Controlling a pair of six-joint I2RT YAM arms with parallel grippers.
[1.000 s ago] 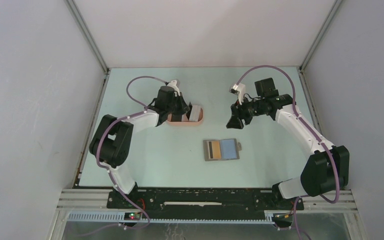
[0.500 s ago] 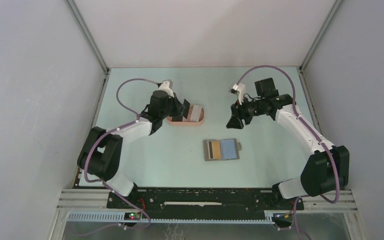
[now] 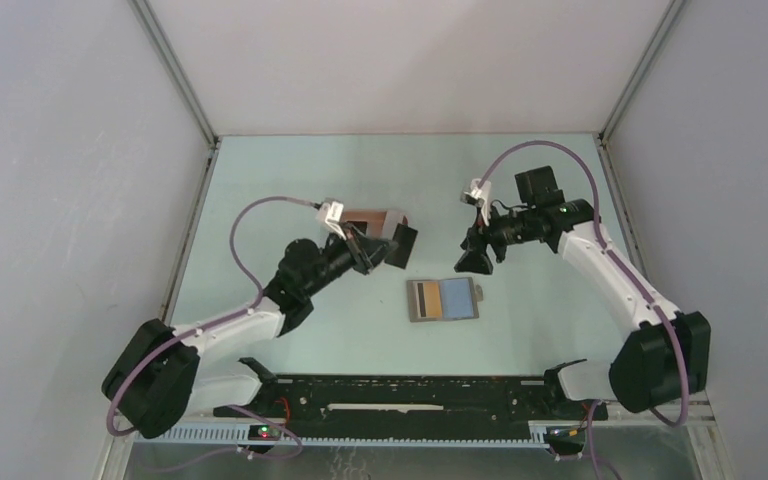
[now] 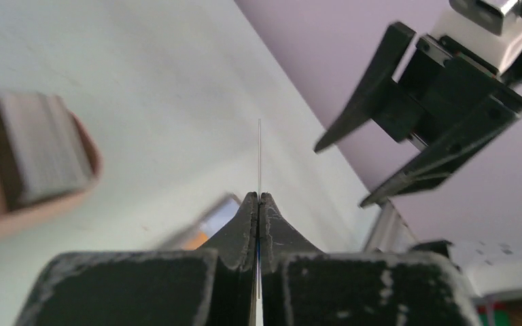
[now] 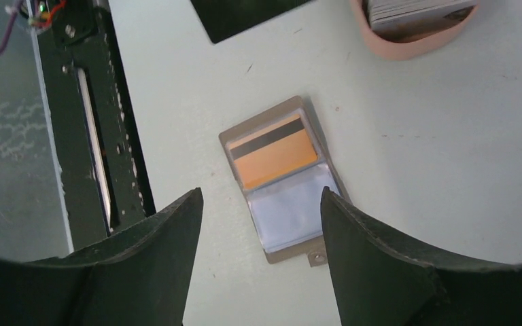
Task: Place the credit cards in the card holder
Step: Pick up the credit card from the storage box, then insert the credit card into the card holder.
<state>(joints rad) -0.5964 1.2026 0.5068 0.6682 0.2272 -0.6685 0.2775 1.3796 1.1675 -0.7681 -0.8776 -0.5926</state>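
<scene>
My left gripper (image 3: 374,250) (image 4: 259,197) is shut on a thin black credit card (image 3: 401,243), edge-on in the left wrist view (image 4: 259,153). It hangs just in front of the salmon-pink card holder (image 3: 361,215) (image 4: 13,217) (image 5: 408,46), which holds a stack of cards (image 4: 37,146) (image 5: 414,10). The grey wallet (image 3: 443,299) (image 5: 272,139) lies open on the table with a yellow-orange card (image 5: 276,155) and a pale blue card (image 5: 292,214) in it. My right gripper (image 3: 473,262) (image 5: 262,192) hovers open above the wallet's right end, holding nothing.
The black base rail (image 3: 400,395) (image 5: 88,136) runs along the near edge. Grey walls enclose the pale green table (image 3: 290,180) on the left, back and right. The two grippers stand close to each other, with the right gripper's fingers (image 4: 408,109) showing in the left wrist view.
The left arm has drawn back from the card holder toward the front, turning with the black card in its jaws. The right gripper has moved slightly toward the wallet and opened wider.
</scene>
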